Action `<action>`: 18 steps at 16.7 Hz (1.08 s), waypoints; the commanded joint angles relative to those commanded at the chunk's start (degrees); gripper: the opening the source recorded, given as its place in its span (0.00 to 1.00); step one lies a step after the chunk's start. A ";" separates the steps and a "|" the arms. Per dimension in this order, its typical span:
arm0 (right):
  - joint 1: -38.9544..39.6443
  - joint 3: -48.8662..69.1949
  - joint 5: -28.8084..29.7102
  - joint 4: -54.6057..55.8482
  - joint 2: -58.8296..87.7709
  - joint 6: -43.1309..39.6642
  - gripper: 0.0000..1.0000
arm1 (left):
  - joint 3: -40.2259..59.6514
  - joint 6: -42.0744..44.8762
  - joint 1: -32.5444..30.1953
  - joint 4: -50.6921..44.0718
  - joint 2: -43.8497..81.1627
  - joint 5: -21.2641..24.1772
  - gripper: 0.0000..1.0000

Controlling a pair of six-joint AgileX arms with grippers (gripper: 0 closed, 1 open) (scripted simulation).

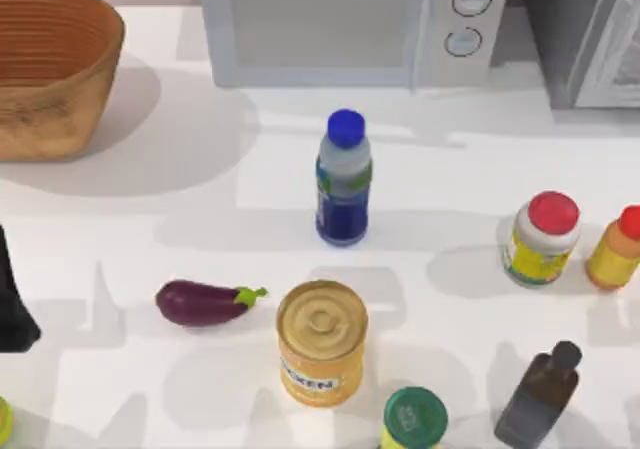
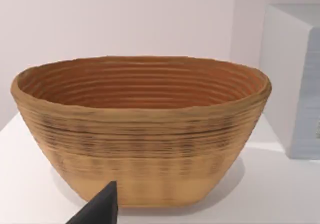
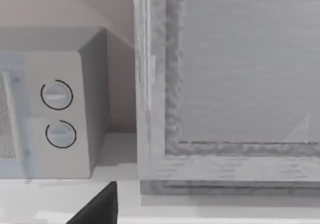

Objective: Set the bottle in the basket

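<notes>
Bottle point(image 1: 343, 179) stands upright on the white table point(image 1: 150, 239), blue cap up, just in front of the microwave point(image 1: 350, 24), touched by nothing. Basket point(image 1: 50, 69) sits well off to the microwave's left at the table's far left corner; seen from the left wrist point(image 2: 140, 134), its inside holds nothing. Eggplant point(image 1: 205, 302) and tin can point(image 1: 321, 341) lie nearer than the bottle, apart from it. Red-capped jar point(image 1: 542, 237) stands off to the bottle's right; dark brown bottle point(image 1: 540, 394) lies nearer. Left arm point(image 1: 12, 299) is at the table's left edge, claw state cannot tell. Right claw: dark sliver point(image 3: 97, 206), cannot tell either.
</notes>
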 joint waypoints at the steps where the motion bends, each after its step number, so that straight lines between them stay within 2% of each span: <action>1: 0.00 0.00 0.00 0.00 0.00 0.00 1.00 | 0.00 0.00 0.00 0.00 0.00 0.00 1.00; 4: 0.00 0.00 0.00 0.00 0.00 0.00 1.00 | 0.11 0.43 -0.40 0.21 1.73 0.13 1.00; 8: 0.00 0.00 0.00 0.00 0.00 0.00 1.00 | 2.77 1.88 -3.08 3.55 11.39 1.34 1.00; 18: 0.00 0.00 0.00 0.00 0.00 0.00 1.00 | 19.76 4.20 -16.79 23.60 55.18 8.30 1.00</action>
